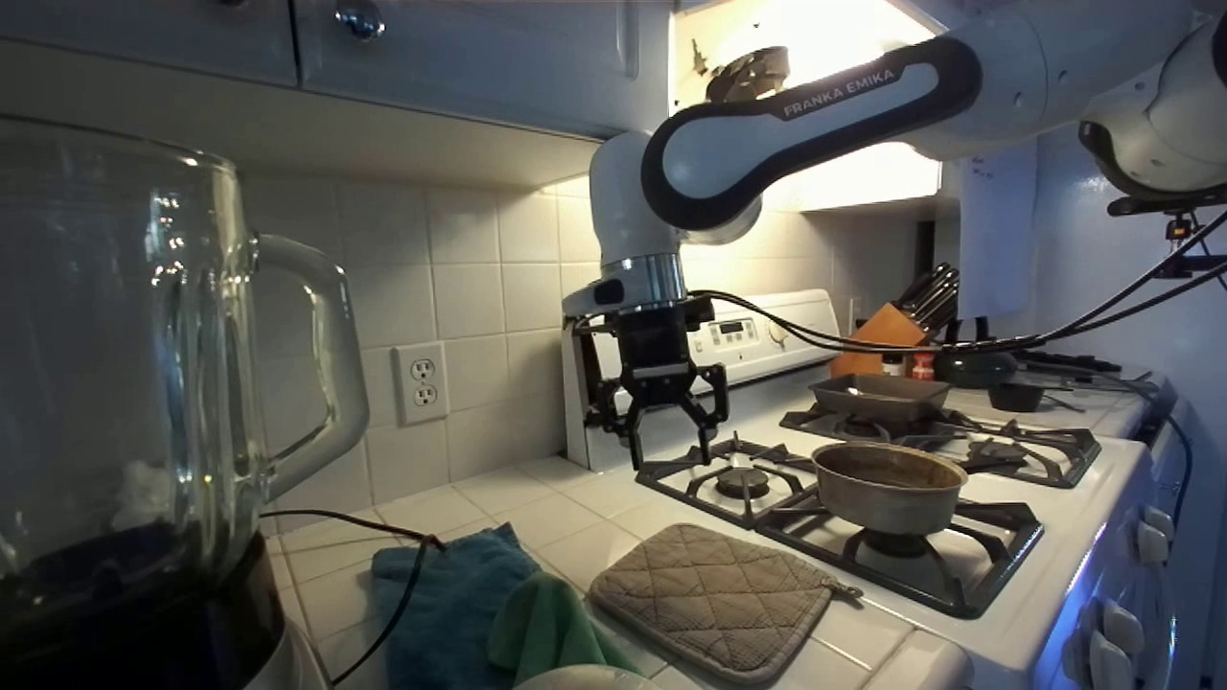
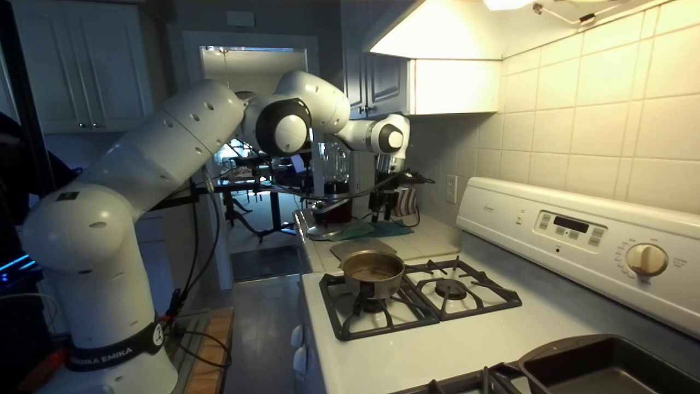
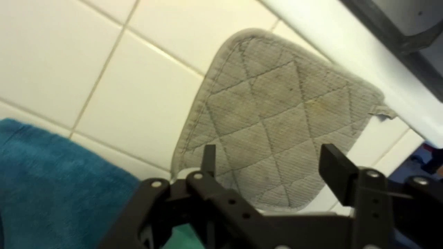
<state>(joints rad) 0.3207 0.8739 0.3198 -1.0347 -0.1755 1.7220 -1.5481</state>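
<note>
Grey potholder [image 3: 277, 117], one, under one gripper [image 1: 672, 460]

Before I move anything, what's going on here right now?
Nothing is being held: the white robot arm hangs over the white tiled counter with its jaws apart and nothing between them. A square grey quilted pot holder lies on the counter beside the white stove, with a fuzzy blue towel and a smooth green cloth near it. A round metal pan sits on the stove.
</note>
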